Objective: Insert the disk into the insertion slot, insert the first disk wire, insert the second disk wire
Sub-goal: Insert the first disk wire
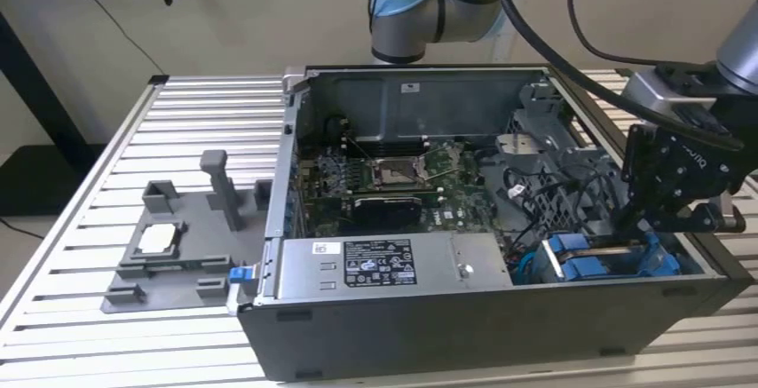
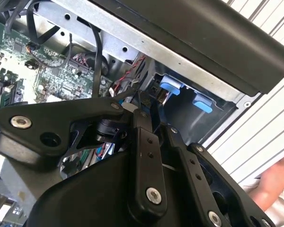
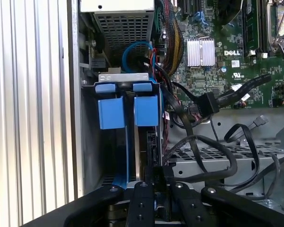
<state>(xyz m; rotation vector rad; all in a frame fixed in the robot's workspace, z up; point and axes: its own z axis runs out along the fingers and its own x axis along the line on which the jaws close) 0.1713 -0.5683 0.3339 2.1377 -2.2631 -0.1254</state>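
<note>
Nearest me, the dark outer wall of the open computer case (image 1: 474, 335) stands on the slatted bench (image 1: 71, 317). Just behind that wall lies the grey power supply (image 1: 379, 268) with its sticker.

In the case's near corner, on the exterior view's right, is the insertion slot (image 3: 91, 142), a dark metal cage with two blue latches (image 3: 111, 113) at one end. The disk (image 3: 127, 156) stands on edge inside the cage, and what I see of it is a thin blue rail of its carrier running along the cage.

The end effector (image 1: 627, 233) hangs straight over this cage with its tips lowered in beside the blue rail. Its fingers (image 3: 142, 198) are drawn close together. Something dark sits between them, but I cannot tell what it is or whether it is pinched.

A tangle of black cables (image 3: 203, 146) loops just beside the cage and crowds the space around the tips. One cable ends in a black plug (image 3: 209, 101) lying over the edge of the green motherboard (image 1: 391, 179), which fills the middle of the case.

Outside the case wall, a person's hand (image 2: 274, 182) rests near the bench slats. On the exterior view's left, well apart from the case, a grey fixture (image 1: 177, 264) sits on the bench. At the far side the arm (image 1: 414, 6) rises behind the case.
</note>
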